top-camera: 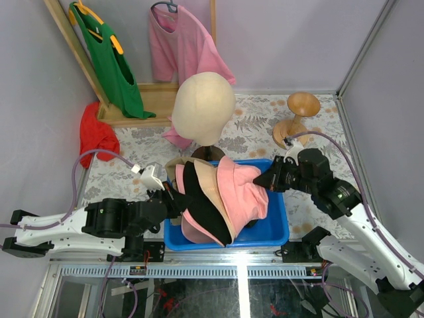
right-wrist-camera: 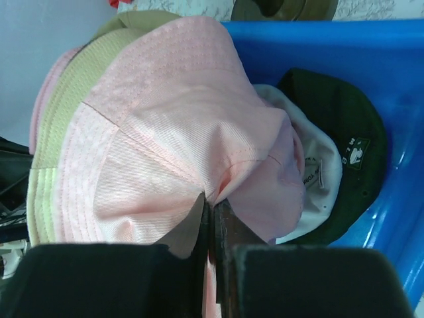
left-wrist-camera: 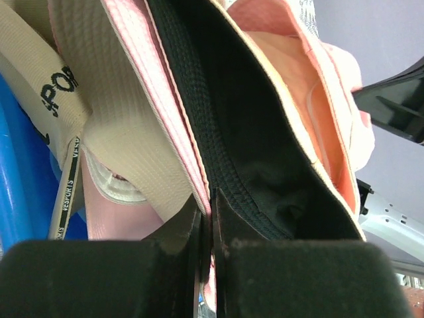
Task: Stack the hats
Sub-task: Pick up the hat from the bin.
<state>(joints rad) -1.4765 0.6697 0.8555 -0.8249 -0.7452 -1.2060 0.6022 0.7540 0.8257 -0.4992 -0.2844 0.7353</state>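
In the blue bin (top-camera: 278, 233) in front of the two arm bases, the hats stand nested on edge as one bundle. The pink bucket hat (top-camera: 242, 192) is outermost on the right side. The right gripper (top-camera: 260, 180) is clamped on a fold of that hat's crown, and the right wrist view shows the fabric puckered into the seam between the jaws. The left gripper (top-camera: 173, 197) is clamped on the opposite edge of the bundle. It pinches a pink-edged brim (left-wrist-camera: 142, 86), with a dark brim (left-wrist-camera: 199, 112) lying against it. A tan cap (left-wrist-camera: 33, 93) with dark lettering hangs just beside these. A dark green cap (right-wrist-camera: 361, 126) lies on the bin floor beneath the bucket hat.

Step in hand, as judged: lifting the bucket hat off the bundle while the left arm steadies it.

The next move calls for lifting the crown up off the layer beneath. The right jaws should stay closed on the fabric as it lifts away. The left grip should hold throughout, or the bundle is likely to slump.
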